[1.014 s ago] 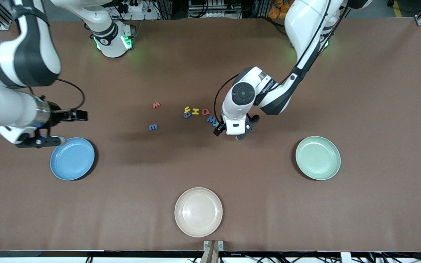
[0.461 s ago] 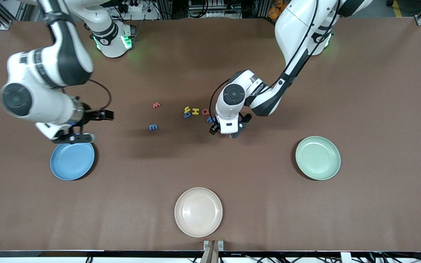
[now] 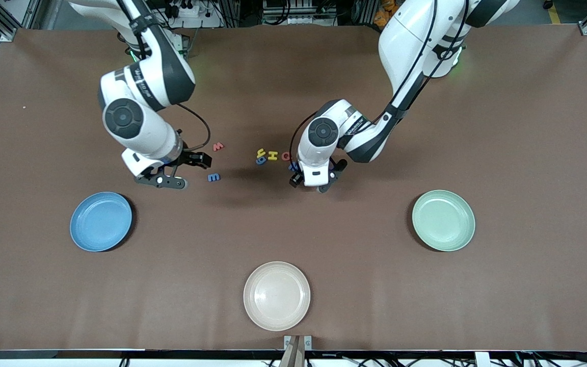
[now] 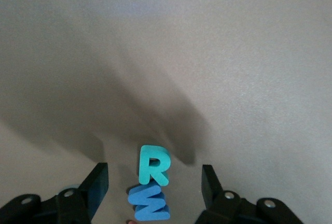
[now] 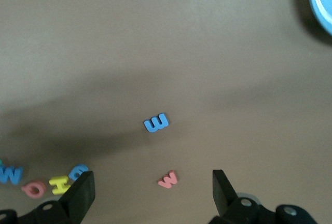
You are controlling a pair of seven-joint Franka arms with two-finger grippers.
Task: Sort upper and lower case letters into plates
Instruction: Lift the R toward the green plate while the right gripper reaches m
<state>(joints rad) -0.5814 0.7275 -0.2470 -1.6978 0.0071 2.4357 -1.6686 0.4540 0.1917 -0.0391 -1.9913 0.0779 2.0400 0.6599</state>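
Observation:
Small foam letters lie mid-table: a red w (image 3: 217,147), a blue m, then a cluster with a yellow y (image 3: 261,152), a blue g (image 3: 260,161), a yellow H (image 3: 272,155) and a red Q (image 3: 286,156). My left gripper (image 3: 310,183) is low at that cluster's end. In its wrist view it is open (image 4: 153,182), with a teal R (image 4: 152,165) and a blue M (image 4: 149,205) between its fingers, touching neither. My right gripper (image 3: 184,171) hangs open beside the blue m. The light blue plate (image 3: 101,221) and the mint green plate (image 3: 443,220) are empty.
An empty cream plate (image 3: 276,295) sits nearest the front camera, midway along the table. The blue plate's rim (image 5: 321,1) shows at the corner of the right wrist view. Brown tabletop surrounds everything.
My right arm swung from over the blue plate toward the letters. My left gripper edged toward the cluster and its jaws narrowed around the teal R and blue M.

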